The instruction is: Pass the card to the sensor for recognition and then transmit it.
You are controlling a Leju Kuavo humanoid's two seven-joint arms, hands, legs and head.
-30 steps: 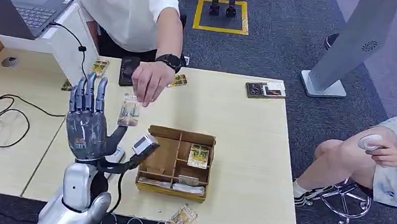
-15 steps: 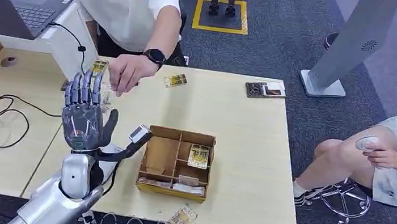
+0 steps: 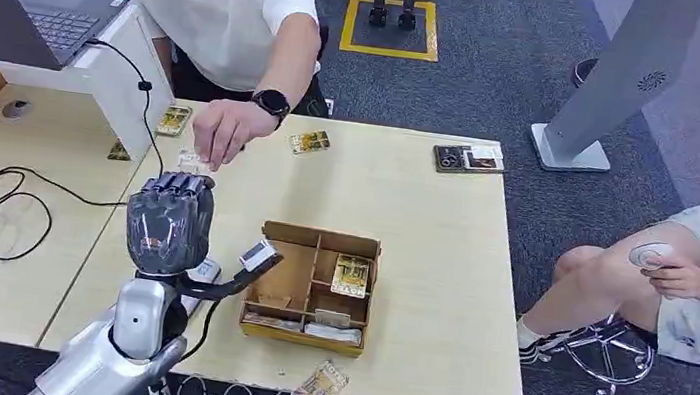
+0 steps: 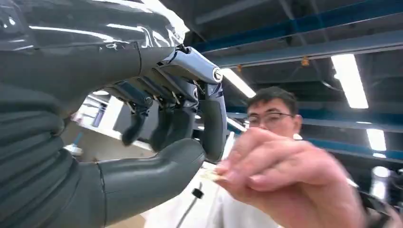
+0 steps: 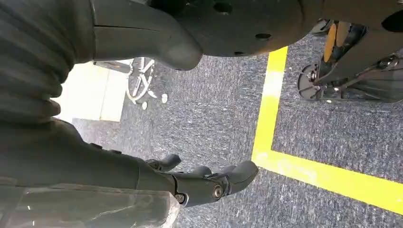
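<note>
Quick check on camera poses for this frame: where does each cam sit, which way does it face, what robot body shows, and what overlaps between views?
Head view: high on the body, looking forward and down at the table; the raised left hand shows, fingers curled in.
Left wrist view: behind the left hand, tilted up toward the ceiling lights; a person's hand pinches a card close by.
Right wrist view: on the hanging arm, looking down at the carpet; the right hand shows.
Shared: head and left wrist views both show the left hand and the person's hand.
</note>
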